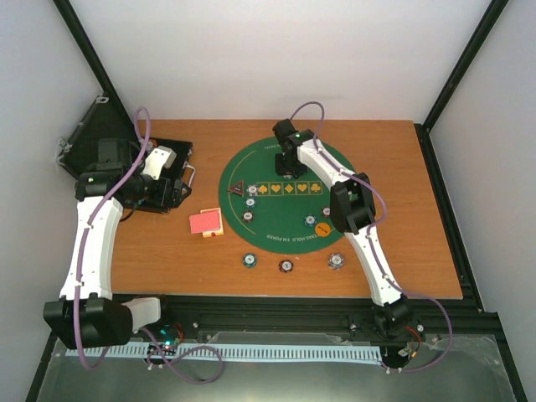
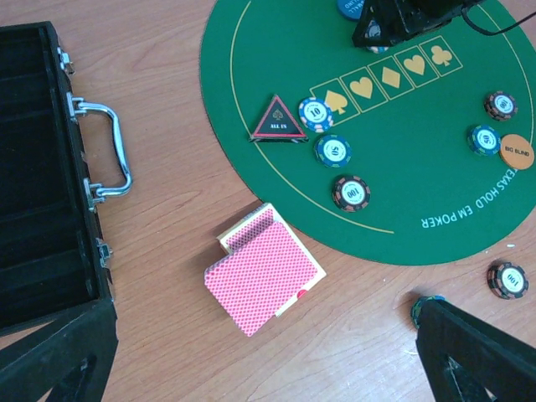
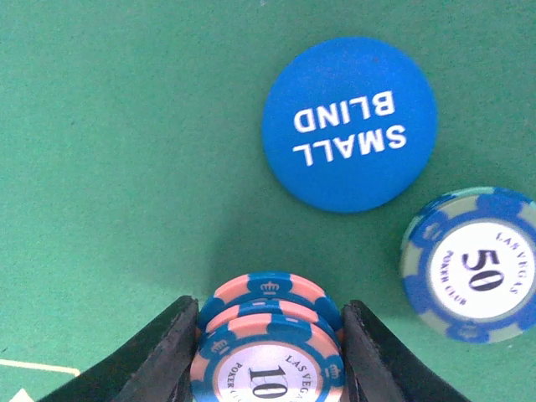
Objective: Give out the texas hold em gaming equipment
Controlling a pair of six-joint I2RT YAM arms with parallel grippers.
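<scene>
Chips [image 2: 351,193] are laid around the mat [image 2: 419,193], but the cards [image 2: 264,276] are not dealt. A chip stack [image 3: 266,373] is clamped in the right gripper [image 3: 270,335]. The left gripper [image 2: 264,356] is spread apart.

1. On the table [image 1: 419,251], mid-width and toward the back: round mat [image 1: 276,222].
2. Left of the mat, at the table's left edge: hinged case [image 2: 42,167], handle [image 2: 124,155] toward the mat.
3. Between case and mat, on bare table just beside the mat's rim: card deck [image 2: 260,280].
4. On the mat's left part: ALL IN triangle [image 2: 280,121], 10 chip [image 2: 316,115] touching its right corner, 50 chip [image 2: 333,151] and 100 chip [image 2: 351,193] stepping nearer.
5. On the mat's right near part: BIG BLIND button [image 2: 517,152], neighbour chip [image 2: 484,140] touching its left side, rear chip [image 2: 501,105] behind.
6. On the mat's far part: SMALL BLIND button [image 3: 349,124], lone chip [image 3: 473,264] just beside, chip stack [image 3: 268,360] pinched between the right gripper's [image 3: 270,306] fingers.
7. Before the mat's near rim, on bare table: 3 chip stacks [image 1: 286,266] in a row, apart.
</scene>
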